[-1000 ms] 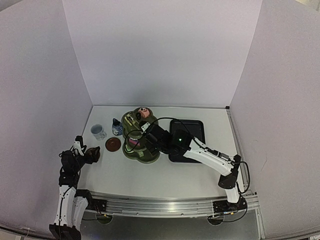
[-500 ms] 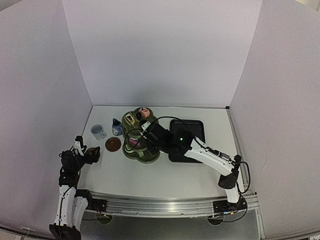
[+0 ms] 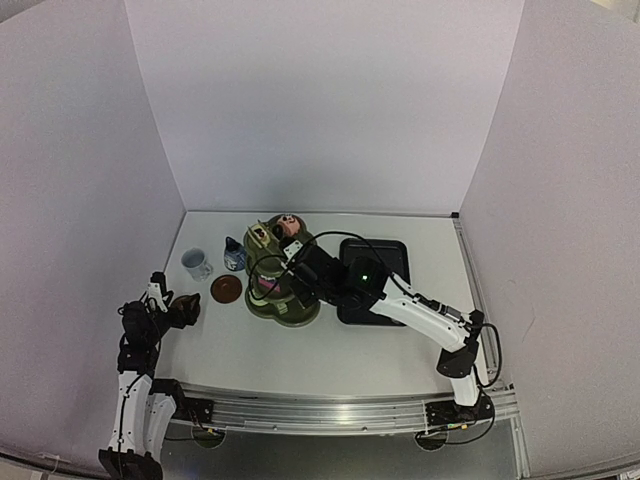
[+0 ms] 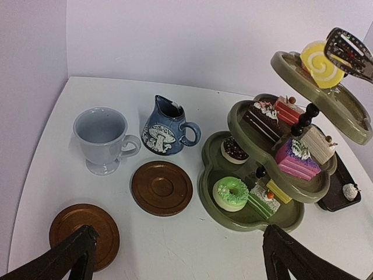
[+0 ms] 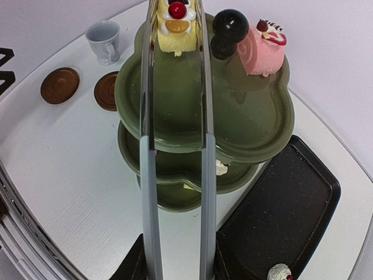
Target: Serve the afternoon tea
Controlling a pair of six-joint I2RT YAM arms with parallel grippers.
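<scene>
Notably, the right tool [image 5: 178, 262] clamped long metal tongs [image 5: 205, 146], tips flanking a yellow cake [image 5: 175, 26] atop the dark green three-tier scalloped stand [image 5: 250, 122], near its black knob [image 5: 229, 26]; the left tool [image 4: 178, 245] stood open.

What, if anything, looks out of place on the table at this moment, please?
Nothing spilled or broken. One white cake sits on the black tray, off the stand, and the mug stands on bare table beside two empty coasters.
</scene>
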